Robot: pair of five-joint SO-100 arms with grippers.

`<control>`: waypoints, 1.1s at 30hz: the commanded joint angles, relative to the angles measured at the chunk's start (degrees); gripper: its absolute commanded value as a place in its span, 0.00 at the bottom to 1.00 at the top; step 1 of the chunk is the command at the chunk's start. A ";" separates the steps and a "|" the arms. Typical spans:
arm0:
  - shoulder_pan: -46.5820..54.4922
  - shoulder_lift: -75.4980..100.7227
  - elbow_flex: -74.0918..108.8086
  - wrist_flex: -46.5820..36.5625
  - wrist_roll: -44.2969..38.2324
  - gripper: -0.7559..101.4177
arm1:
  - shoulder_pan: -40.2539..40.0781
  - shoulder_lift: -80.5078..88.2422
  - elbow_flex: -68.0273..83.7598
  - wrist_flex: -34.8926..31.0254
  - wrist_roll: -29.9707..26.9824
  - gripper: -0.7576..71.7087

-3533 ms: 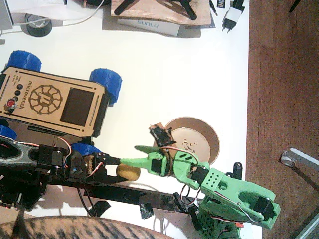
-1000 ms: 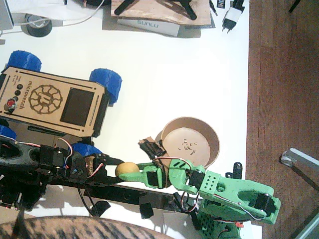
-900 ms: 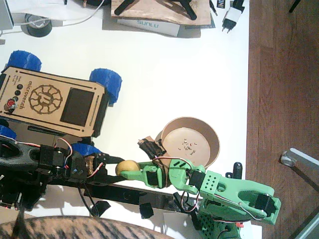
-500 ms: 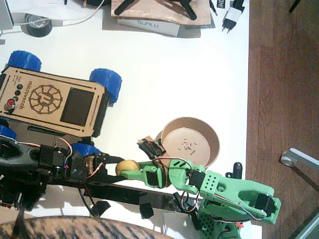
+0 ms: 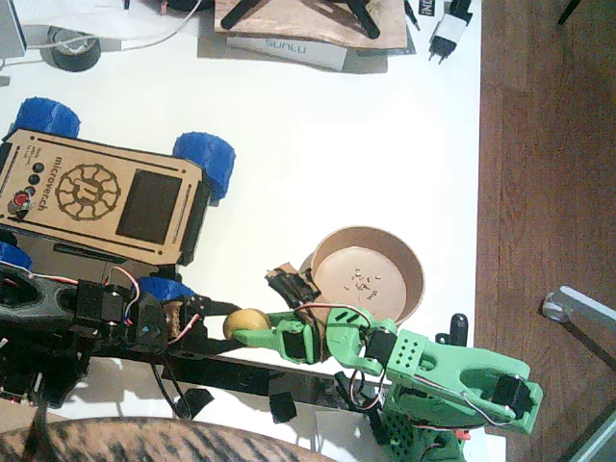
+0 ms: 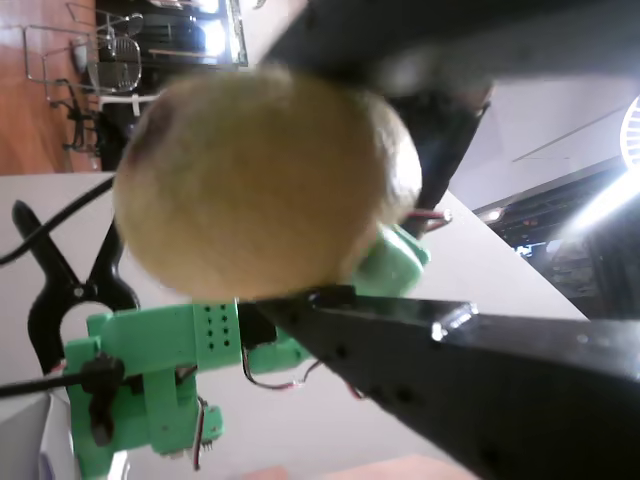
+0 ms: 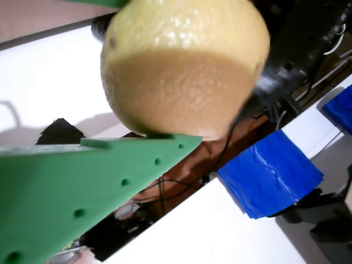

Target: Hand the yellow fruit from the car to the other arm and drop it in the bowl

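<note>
— Where is the lemon (image 5: 246, 322) sitting?
— Between both arms, left of the bowl (image 5: 367, 273) — the black left end effector (image 5: 227, 318) and green right end effector (image 5: 252, 336) are both gripping it.

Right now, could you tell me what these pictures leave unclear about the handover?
- Fixed view: both tools meet at the fruit; too small to tell which grips.
- A wrist view: the fruit hides part of the green gripper; the upper black finger is blurred.
- Another wrist view: the fruit's top is cut off; the bowl isn't visible.
</note>
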 commanded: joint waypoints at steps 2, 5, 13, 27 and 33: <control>0.26 0.62 -1.67 -1.58 -0.53 0.40 | 1.41 0.70 0.00 0.53 -1.58 0.01; 0.26 0.62 -1.67 -1.32 -0.53 0.47 | 1.49 0.53 0.00 0.53 -1.67 0.01; 0.26 0.62 -1.67 -1.23 -0.53 0.56 | 1.67 0.09 -0.35 0.35 -1.32 0.01; 0.26 0.53 -1.67 -1.14 -0.53 0.62 | 25.22 -2.64 -8.00 -1.41 12.57 0.01; 0.26 0.53 -1.67 -0.70 -0.44 0.63 | 37.35 -12.13 -14.33 -3.69 23.64 0.01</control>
